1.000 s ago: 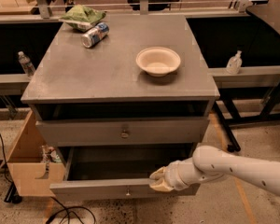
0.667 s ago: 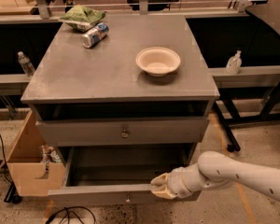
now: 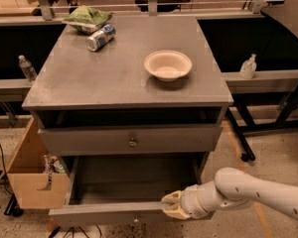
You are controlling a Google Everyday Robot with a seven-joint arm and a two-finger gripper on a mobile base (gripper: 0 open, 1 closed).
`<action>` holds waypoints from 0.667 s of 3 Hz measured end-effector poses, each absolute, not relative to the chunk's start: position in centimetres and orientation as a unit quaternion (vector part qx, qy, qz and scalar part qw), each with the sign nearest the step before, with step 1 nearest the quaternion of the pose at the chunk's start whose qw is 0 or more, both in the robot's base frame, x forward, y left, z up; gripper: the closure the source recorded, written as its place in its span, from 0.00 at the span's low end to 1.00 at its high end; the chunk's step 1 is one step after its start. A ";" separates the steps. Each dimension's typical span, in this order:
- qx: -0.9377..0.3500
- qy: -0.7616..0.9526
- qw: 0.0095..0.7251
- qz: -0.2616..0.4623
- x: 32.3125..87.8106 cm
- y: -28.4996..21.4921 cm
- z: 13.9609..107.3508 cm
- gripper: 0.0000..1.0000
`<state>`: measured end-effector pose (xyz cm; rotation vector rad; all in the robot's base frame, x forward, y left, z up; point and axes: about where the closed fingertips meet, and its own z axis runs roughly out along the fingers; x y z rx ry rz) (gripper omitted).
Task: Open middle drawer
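Camera view: my pincer (image 3: 170, 205) sits at the top edge of the front panel of the middle drawer (image 3: 99, 214), toward its right end. I cannot tell whether the pincer is spread or pressed together. The middle drawer stands pulled out, its grey inside exposed behind the pincer. Above the pincer is another drawer front (image 3: 89, 141). Higher still, a bowl (image 3: 168, 65) rests on the cabinet top (image 3: 114, 78).

middle drawer (image 3: 99, 214) grey | bowl (image 3: 168, 65) cream | end effector (image 3: 170, 205) cream, at drawer front
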<state>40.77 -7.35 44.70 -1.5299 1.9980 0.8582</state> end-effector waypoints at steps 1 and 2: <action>-0.559 0.730 0.239 0.313 40.9 -7.3 44.8 1.00; -0.559 0.730 0.239 0.313 40.9 -7.3 44.8 1.00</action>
